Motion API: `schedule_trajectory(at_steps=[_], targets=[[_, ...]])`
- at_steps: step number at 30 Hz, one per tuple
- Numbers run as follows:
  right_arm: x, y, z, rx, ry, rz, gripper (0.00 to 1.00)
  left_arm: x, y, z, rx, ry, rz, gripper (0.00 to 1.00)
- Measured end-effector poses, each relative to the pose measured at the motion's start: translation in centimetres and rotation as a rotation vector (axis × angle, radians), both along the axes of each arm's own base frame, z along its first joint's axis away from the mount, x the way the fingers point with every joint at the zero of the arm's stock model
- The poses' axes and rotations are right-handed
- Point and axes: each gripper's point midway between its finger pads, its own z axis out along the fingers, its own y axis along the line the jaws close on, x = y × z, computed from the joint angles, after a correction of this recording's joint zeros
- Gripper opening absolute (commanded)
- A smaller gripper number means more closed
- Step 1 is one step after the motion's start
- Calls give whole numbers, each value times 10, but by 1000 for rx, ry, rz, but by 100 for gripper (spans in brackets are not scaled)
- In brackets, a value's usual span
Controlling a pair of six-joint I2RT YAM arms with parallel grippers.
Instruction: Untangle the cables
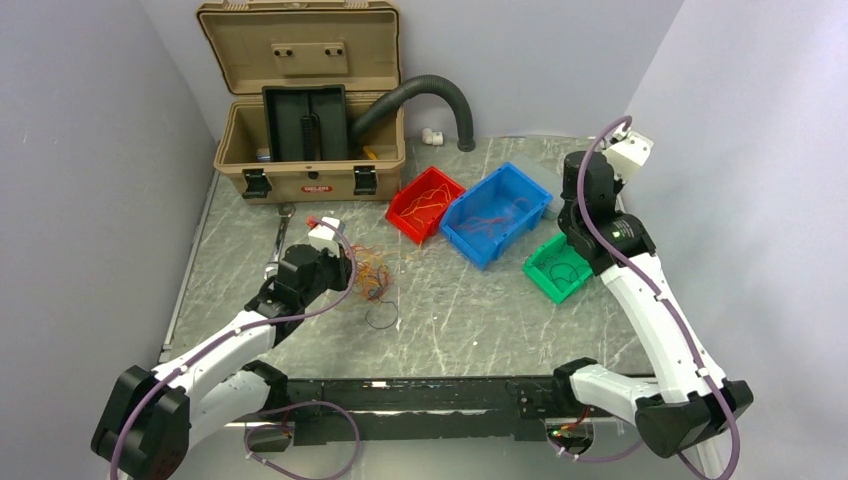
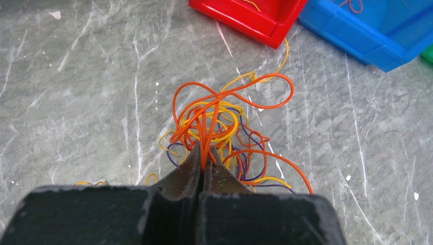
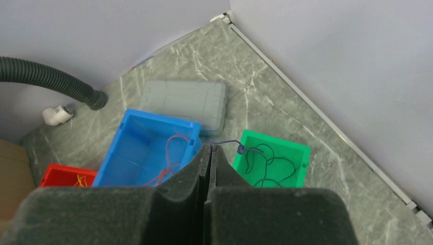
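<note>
Cables (image 2: 224,109) in loose tangle on bench (image 2: 76,102), left fingers (image 2: 186,171) clenched on its orange strands (image 2: 207,135), right fingers (image 3: 196,168) pinching a thin dark wire (image 3: 224,142) above the green bin (image 3: 278,140); judged light, limp, snag-prone, so best taken singly near a free end.

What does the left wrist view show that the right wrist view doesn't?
Only left wrist: the loose tangle of orange and yellow cables on the table, with the left gripper shut on an orange strand of it. Only right wrist: the right gripper shut on a dark cable above the green bin, whose inside holds dark cables, plus the grey lid and black hose. Both: the red bin, blue bin, table, and barely the green bin's edge.
</note>
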Motion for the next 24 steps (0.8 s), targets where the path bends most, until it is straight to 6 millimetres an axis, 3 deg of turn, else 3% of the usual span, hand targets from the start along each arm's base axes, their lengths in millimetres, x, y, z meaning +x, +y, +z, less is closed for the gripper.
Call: schedule_trajectory(at_steps=[4, 14, 24], targets=[[-3, -9, -3, 32, -8, -22, 0, 0, 0, 0, 1, 1, 0, 0], [-10, -13, 31, 86, -108, -21, 0, 0, 0, -1, 4, 3, -1, 0], [-18, -30, 43, 81, -148, -86, 0, 0, 0, -7, 13, 19, -1, 0]])
